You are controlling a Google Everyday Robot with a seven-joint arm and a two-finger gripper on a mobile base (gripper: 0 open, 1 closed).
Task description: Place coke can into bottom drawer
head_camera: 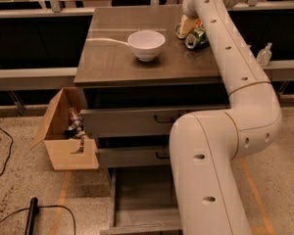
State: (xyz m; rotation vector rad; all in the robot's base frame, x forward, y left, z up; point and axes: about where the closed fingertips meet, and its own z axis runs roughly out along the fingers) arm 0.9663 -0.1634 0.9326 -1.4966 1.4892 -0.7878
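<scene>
White counts first in the single camera view: one white robot arm (245, 97), thick and smooth with small dark holes, and one white round bowl (146, 44) with a glossy surface. I count two cans. One is the green can (197, 37), metallic and lying on its side. The other is the coke can (180, 31), mostly hidden, with only a round silver end and a little red showing. It lies at the back right of the cabinet top (117, 58), just beside the green can. The gripper (187, 24), a cream-coloured piece at the end of the arm, is down at the coke can. Whether it is open, closed or holding the can, I cannot tell.

Three grey drawers are in the cabinet front. The top drawer (122, 121) and the middle drawer (127, 156) each have a dark handle and stand slightly out. The bottom drawer (144, 199) is pulled far out, a wide flat grey tray, and the coke can is not in it.

The cabinet top is dark brown-grey, flat and slightly shiny. One brown cardboard box (71, 153) stands open on the floor (19, 190) at the left of the drawers, with small things inside that I cannot identify. The floor is speckled stone with an orange line (257, 195). One black cable (2, 151) and one black stick (30, 222) lie on it. One small clear bottle (264, 54) stands on a ledge at the right.
</scene>
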